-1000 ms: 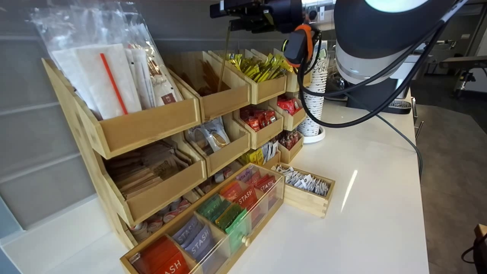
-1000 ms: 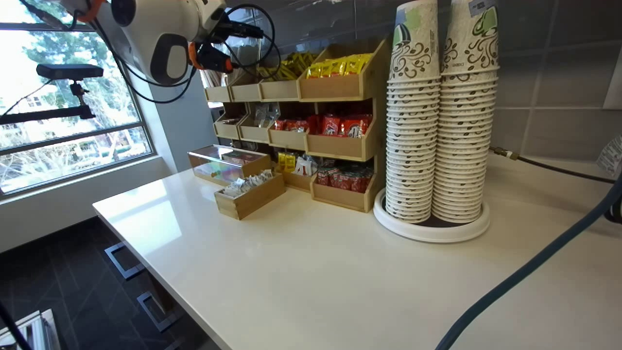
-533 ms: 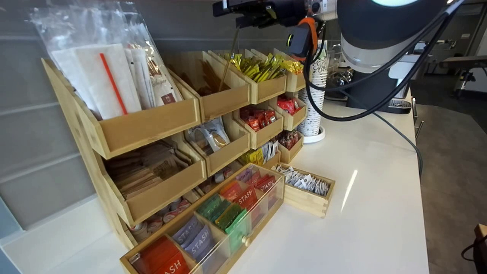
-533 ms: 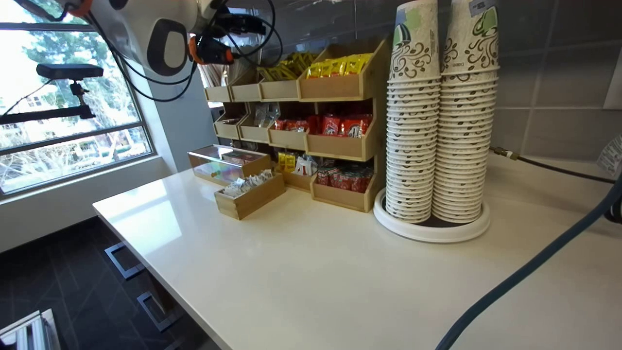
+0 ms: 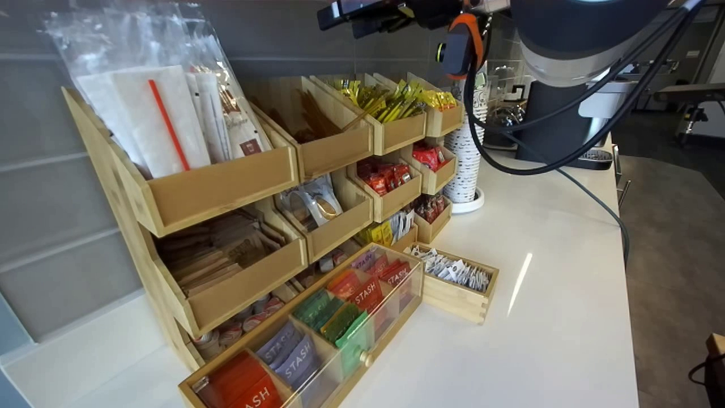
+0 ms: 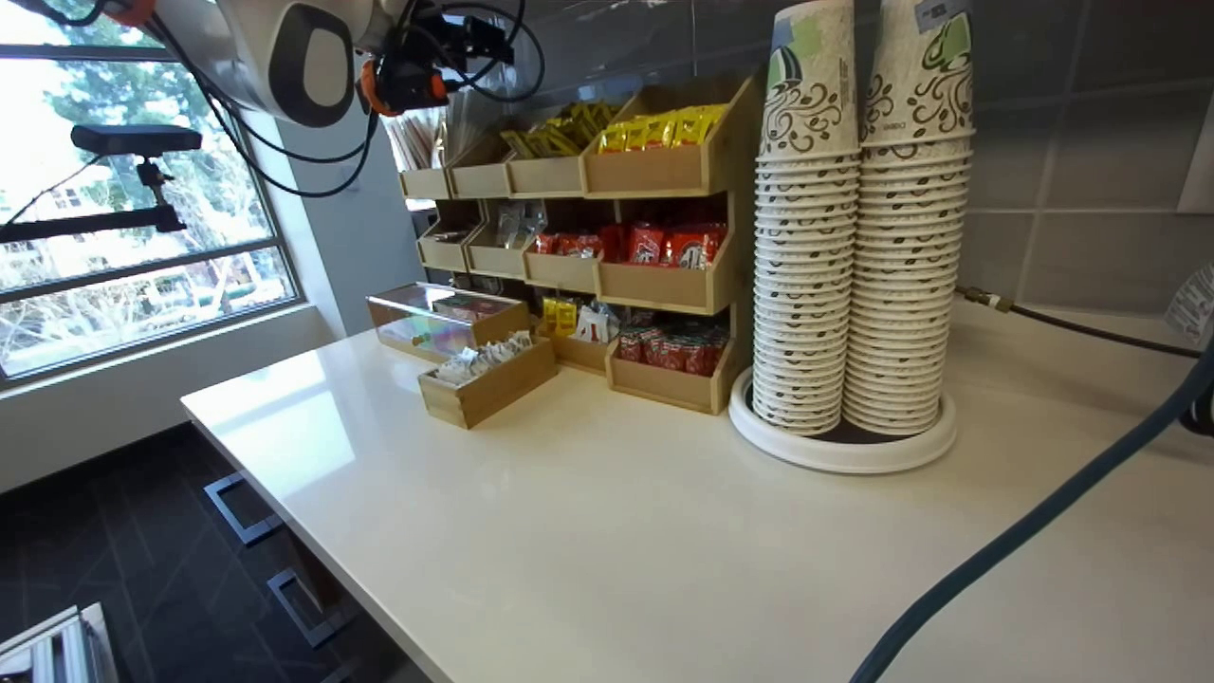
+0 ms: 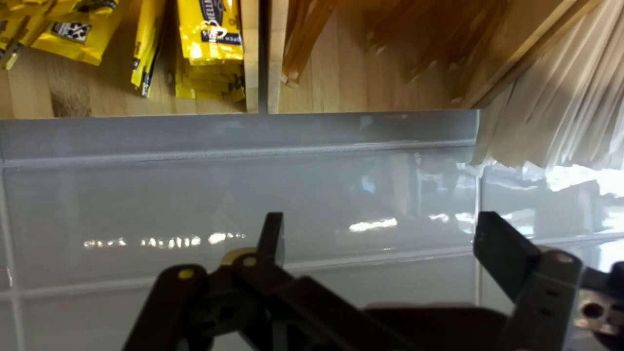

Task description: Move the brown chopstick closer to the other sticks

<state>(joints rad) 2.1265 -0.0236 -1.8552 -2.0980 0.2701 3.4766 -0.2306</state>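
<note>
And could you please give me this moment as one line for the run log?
fingers: open, nothing between; sticks: in top-row bin; height: fingers above bin; beside bin: yellow packets

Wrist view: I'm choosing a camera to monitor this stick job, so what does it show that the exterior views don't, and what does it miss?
Only the wrist view looks squarely into the open gripper and shows a yellow packet whose lettering partly reads HELLM.

Only the exterior views show paper cups, the white counter and STASH tea packets.

Shared: the gripper, yellow packets and, in an exterior view, brown sticks in a wooden bin.
</note>
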